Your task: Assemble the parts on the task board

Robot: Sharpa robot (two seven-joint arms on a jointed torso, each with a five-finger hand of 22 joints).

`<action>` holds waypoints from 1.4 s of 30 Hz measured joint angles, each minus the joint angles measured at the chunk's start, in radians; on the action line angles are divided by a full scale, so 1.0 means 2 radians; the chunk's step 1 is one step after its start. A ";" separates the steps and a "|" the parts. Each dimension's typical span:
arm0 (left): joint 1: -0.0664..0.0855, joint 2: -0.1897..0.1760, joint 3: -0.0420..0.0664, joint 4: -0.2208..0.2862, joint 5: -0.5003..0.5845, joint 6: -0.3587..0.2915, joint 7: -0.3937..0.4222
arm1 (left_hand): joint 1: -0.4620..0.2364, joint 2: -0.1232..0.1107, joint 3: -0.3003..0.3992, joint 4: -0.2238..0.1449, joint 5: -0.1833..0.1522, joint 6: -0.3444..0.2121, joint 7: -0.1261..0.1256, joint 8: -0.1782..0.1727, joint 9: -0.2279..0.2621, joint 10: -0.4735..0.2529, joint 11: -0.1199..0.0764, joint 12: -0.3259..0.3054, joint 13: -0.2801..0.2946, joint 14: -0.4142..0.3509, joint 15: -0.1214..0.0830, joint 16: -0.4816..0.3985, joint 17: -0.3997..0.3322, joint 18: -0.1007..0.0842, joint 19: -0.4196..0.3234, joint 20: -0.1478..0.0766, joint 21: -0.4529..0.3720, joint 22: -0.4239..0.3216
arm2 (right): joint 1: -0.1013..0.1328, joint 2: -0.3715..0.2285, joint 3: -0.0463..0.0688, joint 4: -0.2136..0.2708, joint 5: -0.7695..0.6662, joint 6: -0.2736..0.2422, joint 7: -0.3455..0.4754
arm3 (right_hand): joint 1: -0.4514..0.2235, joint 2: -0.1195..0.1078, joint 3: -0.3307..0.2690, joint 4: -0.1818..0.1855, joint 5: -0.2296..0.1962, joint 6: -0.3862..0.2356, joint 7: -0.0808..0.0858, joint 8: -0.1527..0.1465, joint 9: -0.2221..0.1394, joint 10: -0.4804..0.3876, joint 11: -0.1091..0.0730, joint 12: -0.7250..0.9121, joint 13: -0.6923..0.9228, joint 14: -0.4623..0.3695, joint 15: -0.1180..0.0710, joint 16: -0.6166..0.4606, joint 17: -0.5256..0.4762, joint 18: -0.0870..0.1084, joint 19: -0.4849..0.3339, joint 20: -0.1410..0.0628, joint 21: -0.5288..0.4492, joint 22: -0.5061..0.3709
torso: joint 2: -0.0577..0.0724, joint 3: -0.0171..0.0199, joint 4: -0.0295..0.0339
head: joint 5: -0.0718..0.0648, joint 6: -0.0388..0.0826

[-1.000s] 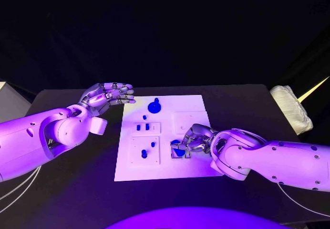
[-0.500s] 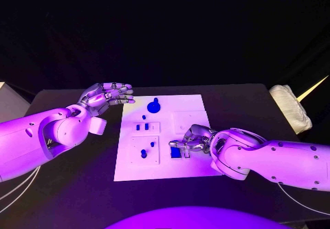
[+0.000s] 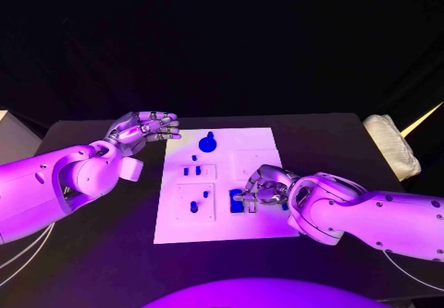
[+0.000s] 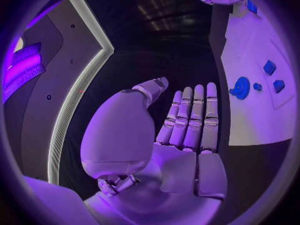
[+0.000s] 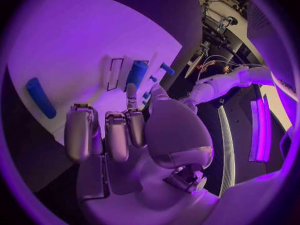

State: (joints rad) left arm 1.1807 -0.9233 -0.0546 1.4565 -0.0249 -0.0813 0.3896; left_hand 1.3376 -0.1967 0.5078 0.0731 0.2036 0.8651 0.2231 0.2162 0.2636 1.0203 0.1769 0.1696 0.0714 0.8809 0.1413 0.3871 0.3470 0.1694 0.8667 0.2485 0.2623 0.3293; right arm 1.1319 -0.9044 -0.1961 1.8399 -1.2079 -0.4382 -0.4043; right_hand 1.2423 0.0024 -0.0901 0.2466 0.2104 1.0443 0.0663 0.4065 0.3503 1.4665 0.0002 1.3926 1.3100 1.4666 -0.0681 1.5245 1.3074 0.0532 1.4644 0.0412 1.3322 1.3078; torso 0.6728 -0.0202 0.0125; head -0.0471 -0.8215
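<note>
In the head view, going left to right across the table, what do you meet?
left hand → task board → right hand → folded white cloth at the table's right edge.

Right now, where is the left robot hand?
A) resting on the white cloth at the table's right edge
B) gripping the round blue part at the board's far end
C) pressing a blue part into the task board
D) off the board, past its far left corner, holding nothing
D: in the head view the left robot hand sits beside the far left corner of the task board, clear of it, holding nothing.
</note>
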 measured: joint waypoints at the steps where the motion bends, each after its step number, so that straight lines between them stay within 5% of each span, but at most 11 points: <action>1: 0.000 0.000 0.000 0.000 0.000 0.000 0.000 | 0.000 0.000 0.000 0.000 0.000 0.000 0.000 0.000 0.000 0.000 0.000 0.000 0.000 0.000 0.000 0.000 0.000 0.000 0.000 0.000 0.000 0.000 | 0.000 -0.002 0.000 0.001 -0.001 -0.003 0.006 | 0.007 -0.003 0.002 -0.002 -0.004 0.000 0.000 0.000 -0.001 0.000 0.000 0.000 0.000 0.000 0.000 0.000 0.000 0.000 0.000 0.000 0.000 0.000 | 0.000 0.0001 -0.0002 | 0.000 0.000; 4: 0.000 0.000 0.000 -0.001 0.000 0.000 0.000 | 0.000 0.000 0.000 0.000 0.000 0.000 0.000 0.000 0.000 0.000 0.000 0.000 0.000 0.000 0.000 0.000 0.000 0.000 0.000 0.000 0.000 0.000 | 0.000 -0.012 0.000 0.002 -0.005 -0.011 0.022 | 0.032 -0.011 0.013 -0.007 -0.025 -0.003 0.001 0.000 -0.004 0.000 0.000 -0.002 0.001 0.000 0.000 0.000 0.000 0.000 0.000 0.000 0.000 0.000 | 0.000 0.0002 -0.0005 | 0.000 0.000; 15: 0.000 0.000 0.000 -0.002 0.000 0.001 0.000 | 0.000 0.000 0.000 0.000 0.000 0.000 0.000 0.000 0.000 0.000 0.000 0.000 0.000 0.000 0.000 0.000 0.000 0.000 0.000 0.000 0.000 0.000 | 0.011 -0.082 0.001 0.011 -0.003 -0.035 0.039 | 0.055 -0.027 0.020 -0.002 -0.025 -0.021 0.010 -0.016 -0.009 -0.001 0.001 -0.004 0.000 0.000 0.000 -0.002 0.000 0.000 0.000 0.000 0.000 0.000 | -0.001 -0.0004 -0.0014 | -0.003 0.001; 20: 0.000 0.001 0.000 -0.001 0.000 0.001 0.000 | 0.000 0.000 0.000 0.000 0.000 0.000 0.000 0.000 0.000 0.000 0.000 0.000 0.000 0.000 0.000 0.000 0.000 0.000 0.000 0.000 0.000 0.000 | 0.011 -0.103 0.000 0.010 -0.001 -0.036 0.037 | 0.062 -0.034 0.031 0.001 -0.007 -0.023 0.012 -0.019 -0.010 0.000 0.002 -0.010 0.000 -0.002 0.002 -0.002 0.000 0.000 0.000 0.000 -0.003 0.000 | -0.001 -0.0005 -0.0016 | -0.006 0.003; 27: 0.000 0.002 0.000 -0.001 0.000 0.001 0.001 | 0.000 0.000 0.000 0.000 0.000 0.000 0.000 0.000 0.000 0.000 0.000 0.000 0.000 0.000 0.000 0.000 0.000 0.000 0.000 0.000 0.000 0.000 | -0.002 -0.115 -0.001 0.005 -0.007 -0.031 0.025 | 0.062 -0.034 0.036 0.006 -0.008 -0.023 0.012 -0.022 -0.011 0.001 0.003 -0.010 0.000 0.000 0.004 -0.002 0.000 0.000 0.000 0.000 0.005 0.000 | -0.001 -0.0004 -0.0022 | -0.009 0.005; 34: 0.000 0.003 0.000 0.000 0.000 0.001 0.001 | 0.000 0.000 0.000 0.000 0.000 0.000 0.000 0.000 0.000 0.000 0.000 0.000 0.000 0.000 0.000 0.000 0.000 0.000 0.000 0.000 0.000 0.000 | -0.019 -0.114 -0.002 -0.003 -0.027 -0.021 0.006 | 0.056 -0.040 0.040 0.017 -0.014 -0.023 0.012 -0.022 -0.011 0.001 0.003 0.002 -0.001 0.000 0.004 0.000 0.000 -0.005 0.000 0.000 0.024 0.000 | 0.000 -0.0004 -0.0018 | -0.019 0.007; 42: -0.001 0.002 0.000 0.001 -0.001 0.001 0.001 | 0.000 0.000 0.000 0.000 0.000 0.000 0.000 0.000 0.000 0.000 0.000 0.000 0.000 0.000 0.000 0.000 0.000 0.000 0.000 0.000 0.000 0.000 | -0.024 -0.108 -0.002 -0.008 -0.043 -0.012 -0.013 | 0.050 -0.046 0.041 0.018 -0.017 -0.015 0.012 -0.022 -0.010 0.001 0.003 0.002 -0.001 0.000 0.004 0.000 0.000 -0.005 0.000 0.000 0.024 0.000 | 0.000 -0.0004 -0.0008 | -0.024 0.006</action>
State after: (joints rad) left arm 1.1795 -0.9191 -0.0548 1.4578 -0.0262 -0.0784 0.3919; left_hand 1.3376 -0.1967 0.5077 0.0731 0.2036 0.8652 0.2231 0.2162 0.2638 1.0204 0.1769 0.1695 0.0711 0.8809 0.1413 0.3871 0.3478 0.1694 0.8667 0.2485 0.2623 0.3296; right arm 1.0831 -1.1209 -0.2007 1.8229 -1.2933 -0.4615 -0.4296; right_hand 1.3426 -0.0900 -0.0078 0.2833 0.1762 1.0141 0.0901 0.3626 0.3296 1.4683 0.0056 1.3968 1.3079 1.4667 -0.0606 1.5254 1.3079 0.0429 1.4644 0.0413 1.3808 1.3074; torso 0.6730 -0.0210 0.0109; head -0.0960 -0.8091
